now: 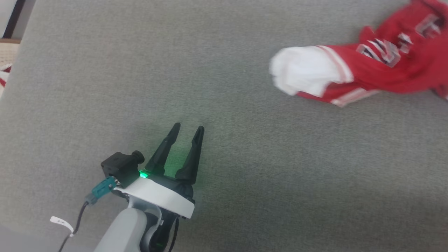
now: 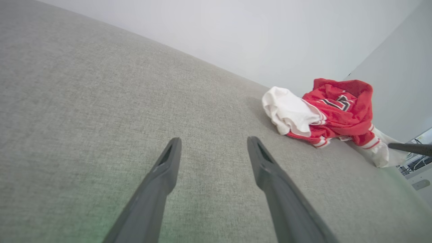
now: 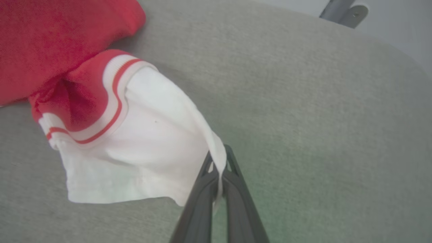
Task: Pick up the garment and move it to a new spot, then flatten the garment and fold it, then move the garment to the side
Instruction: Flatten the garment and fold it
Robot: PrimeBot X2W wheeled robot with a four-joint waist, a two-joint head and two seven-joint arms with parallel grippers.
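The garment, a red jersey with white sleeves and striped trim, lies crumpled on the grey surface at the head view's upper right. My left gripper is open at the lower left, well apart from it, with nothing between its fingers. From the left wrist view the garment sits ahead and to the right of my left gripper. In the right wrist view my right gripper is shut on the edge of a white sleeve of the garment, pinching a fold of cloth.
The grey fabric surface spreads wide between my left gripper and the jersey. A pale wall rises behind the surface. A beige and red-striped thing shows at the head view's left edge.
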